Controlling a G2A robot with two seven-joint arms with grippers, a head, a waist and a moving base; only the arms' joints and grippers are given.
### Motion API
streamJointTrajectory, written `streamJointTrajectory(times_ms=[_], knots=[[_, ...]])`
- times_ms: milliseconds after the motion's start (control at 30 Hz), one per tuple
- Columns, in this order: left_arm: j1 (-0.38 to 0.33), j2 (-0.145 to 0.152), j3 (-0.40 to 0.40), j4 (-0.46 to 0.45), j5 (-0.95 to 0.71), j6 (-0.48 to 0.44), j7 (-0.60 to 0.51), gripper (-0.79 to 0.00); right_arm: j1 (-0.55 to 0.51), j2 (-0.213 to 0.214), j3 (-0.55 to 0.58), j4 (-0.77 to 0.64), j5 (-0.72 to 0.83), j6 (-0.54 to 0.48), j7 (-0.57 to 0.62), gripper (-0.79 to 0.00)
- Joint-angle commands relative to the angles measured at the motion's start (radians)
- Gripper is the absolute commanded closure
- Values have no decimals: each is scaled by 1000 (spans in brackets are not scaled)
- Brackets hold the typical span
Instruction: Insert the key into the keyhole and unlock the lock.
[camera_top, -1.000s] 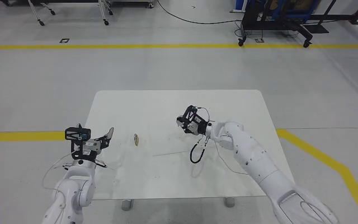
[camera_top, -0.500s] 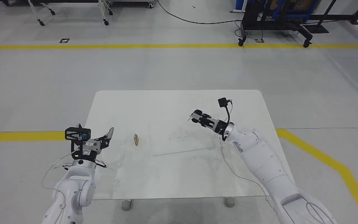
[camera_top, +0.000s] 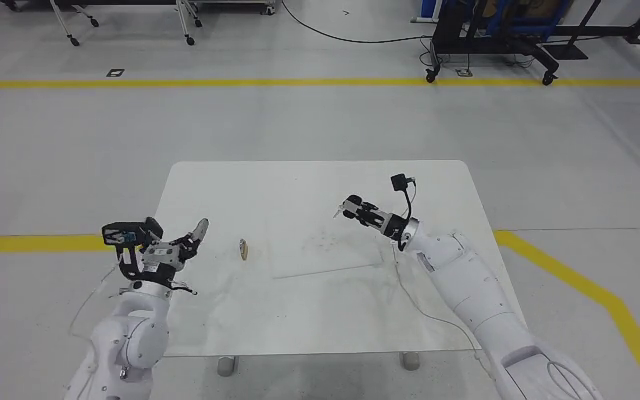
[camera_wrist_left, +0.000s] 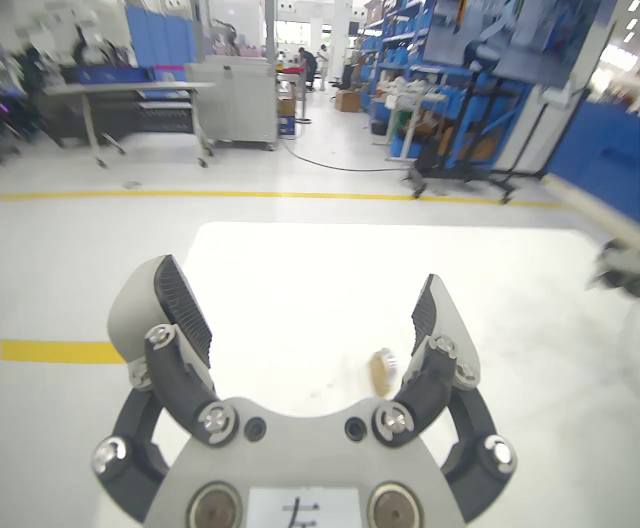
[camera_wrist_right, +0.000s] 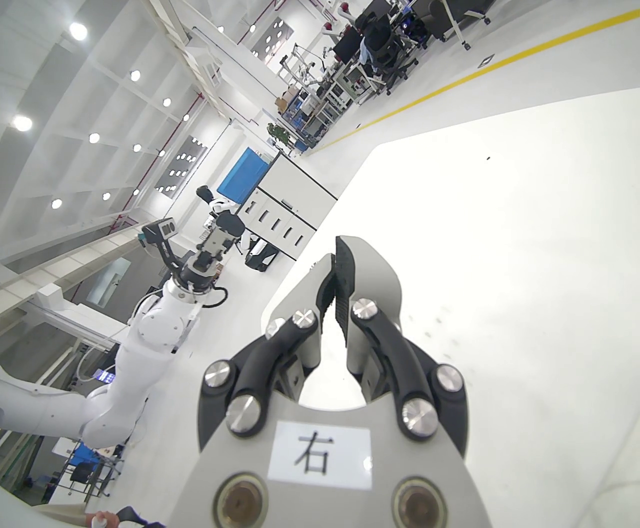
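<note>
A small brass lock (camera_top: 243, 249) lies on the white table (camera_top: 300, 190), left of the middle; the left wrist view shows it as a lock (camera_wrist_left: 382, 370) just beyond one finger. My left gripper (camera_top: 190, 240) hovers open at the table's left edge, a short way from the lock, and nothing sits between the left gripper's (camera_wrist_left: 300, 280) pads. My right gripper (camera_top: 343, 207) hangs above the table's middle, right of the lock. The right gripper's (camera_wrist_right: 336, 250) pads are pressed together, and I cannot make out a key between them.
A thin cable (camera_top: 400, 275) trails on the table beside the right arm. Yellow floor lines (camera_top: 300, 83) run behind and beside the table. Wheeled racks (camera_top: 490, 50) stand far back. Apart from the lock, bare tabletop lies between the two grippers.
The right arm swung out of a bent pose over the table's middle, stretched out with its gripper slightly farther right, then held. The left gripper turned, its fingers shifting a little to the right.
</note>
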Motion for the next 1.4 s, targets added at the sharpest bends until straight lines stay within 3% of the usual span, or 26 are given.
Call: streamJointTrajectory(times_ms=[0, 133, 300, 500, 700, 800, 900, 967, 1367], knots=[[-21, -1, 1, -22, -257, -31, -88, -785, -7, -1, -2, -7, 8, 7, -4, 0], [-81, -8, 56, -38, -556, -59, -247, -785, -27, -12, -20, -49, 119, 21, 18, 0], [-192, -19, 141, 71, -930, 2, -432, -785, -7, -34, -54, -24, 336, 16, 122, 0], [-262, -29, 230, 179, -986, -19, -468, -785, 32, -58, -93, 47, 468, 0, 214, 0], [-275, -33, 290, 209, -941, -46, -463, -785, 54, -84, -134, 80, 587, 4, 313, 0], [-282, -34, 312, 213, -902, -53, -453, -573, 66, -97, -154, 103, 624, 9, 345, 0], [-286, -35, 326, 208, -864, -57, -440, -483, 75, -110, -172, 124, 645, 4, 360, 0], [-286, -35, 334, 206, -855, -54, -434, -382, 78, -118, -181, 132, 674, 3, 382, 0], [-289, -33, 356, 211, -811, -41, -428, -188, 106, -145, -198, 206, 735, -20, 448, 0]])
